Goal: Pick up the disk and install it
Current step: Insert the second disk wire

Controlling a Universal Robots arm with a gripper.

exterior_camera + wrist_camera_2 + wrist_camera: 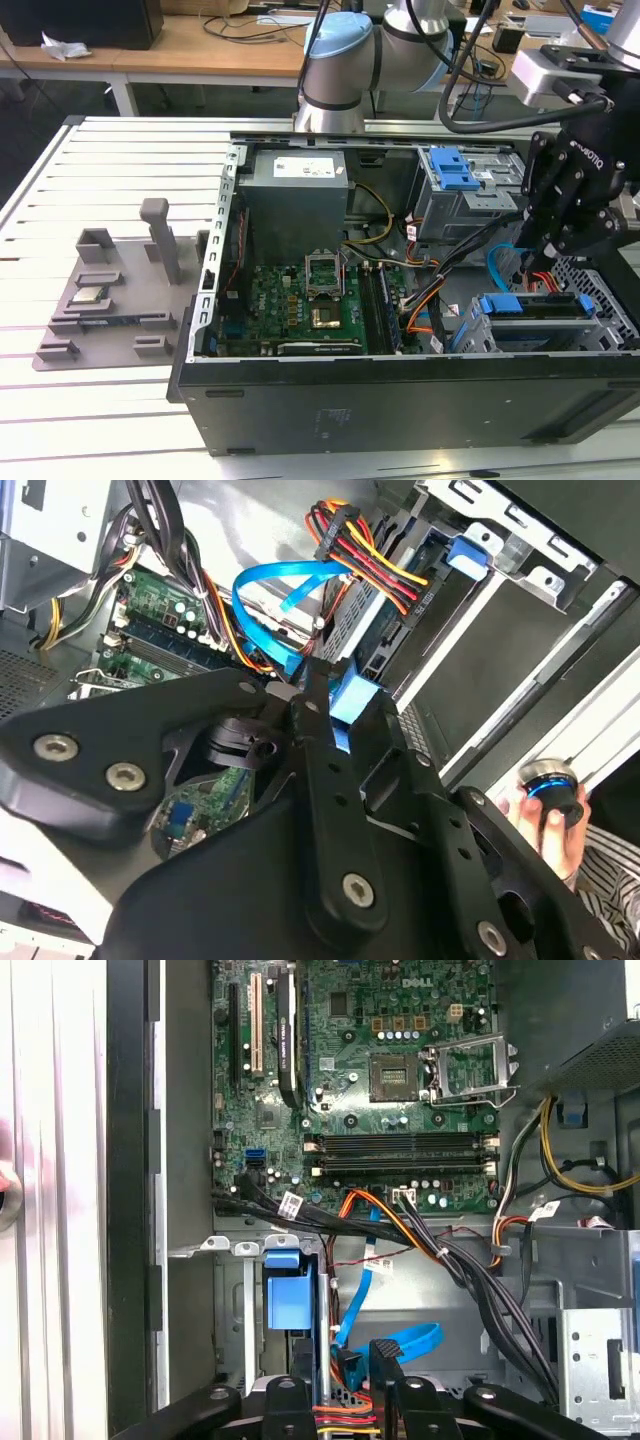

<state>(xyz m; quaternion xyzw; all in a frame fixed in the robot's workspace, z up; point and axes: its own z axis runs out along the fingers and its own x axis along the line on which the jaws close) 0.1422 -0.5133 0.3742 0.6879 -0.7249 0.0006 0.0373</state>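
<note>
At the exterior view's right end of the open computer case (400,400) we see the gripper (545,255) hanging over the drive cage (470,335), well apart from the motherboard (300,300) and the grey power supply (295,200).

The disk (530,304) lies straight below the gripper in that view, very near it, blue bracket uppermost. It sits in the cage at the case corner. We judge it at least partly seated; whether it is fully home, we cannot tell.

Long axis of the disk: it runs along the near wall of the case, from the exterior view's left to its right. So the relation that matters is vertical, gripper above and disk beneath, with the bracket's long edge across the approach.

In the first wrist view the blue bracket (283,1300) stands edge-on in the cage slot, just ahead of the gripper, with a blue ribbon cable (400,1345) and orange and black wires beside it.

Gripper state: it is part open, not clamped on the bracket. In the second wrist view the blue plastic (355,705) sits right against the tip, contact unclear.

A person's hand (550,825) holds a small round knob outside the case.
</note>
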